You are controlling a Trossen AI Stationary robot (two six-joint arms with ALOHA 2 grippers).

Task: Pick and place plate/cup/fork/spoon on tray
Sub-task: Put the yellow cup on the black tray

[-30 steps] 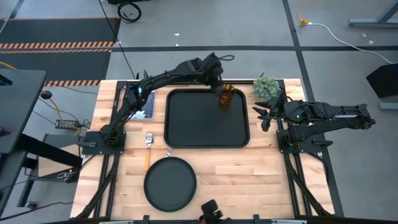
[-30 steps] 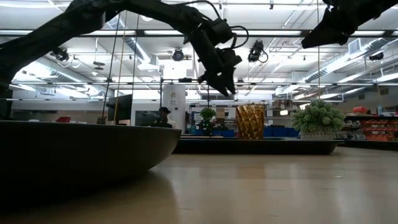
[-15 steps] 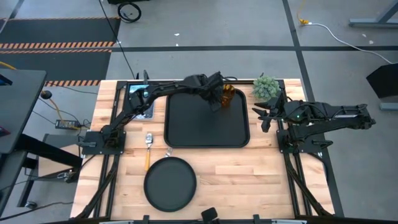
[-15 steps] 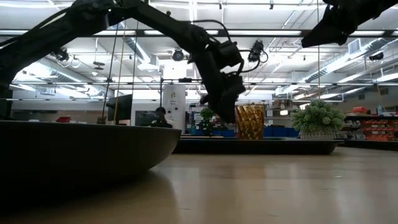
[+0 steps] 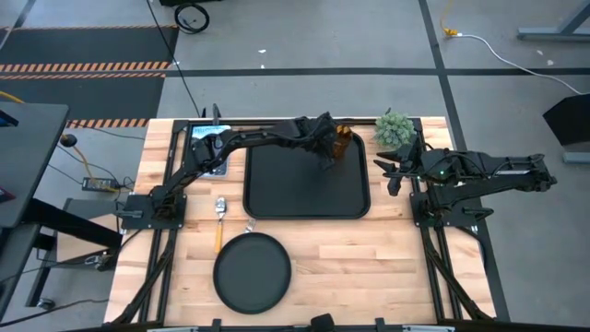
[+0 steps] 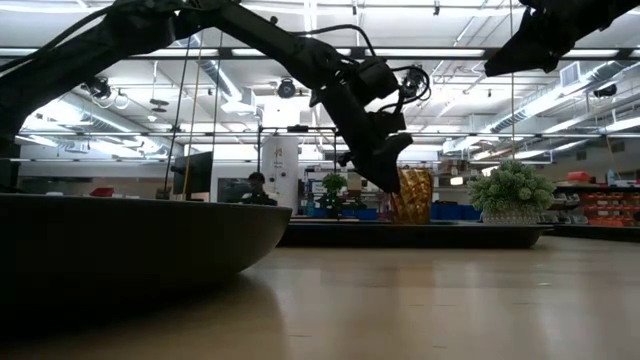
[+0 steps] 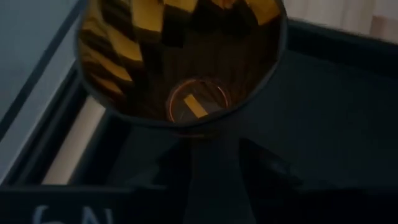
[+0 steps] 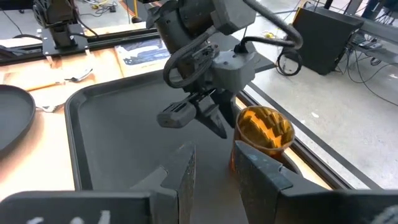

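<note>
High view: the surface [image 5: 369, 267] carries the tray [image 5: 304, 184], with the cup [image 5: 342, 144] standing in its far right corner. The plate [image 5: 253, 271], spoon [image 5: 219, 226] and fork [image 5: 250, 225] lie off the tray. Within the last second the left gripper [image 5: 324, 155] has dropped beside the cup, fingers closing but still empty, so it looks about to grasp the cup. The right gripper [image 5: 391, 171] waits parted beside the tray.
</note>
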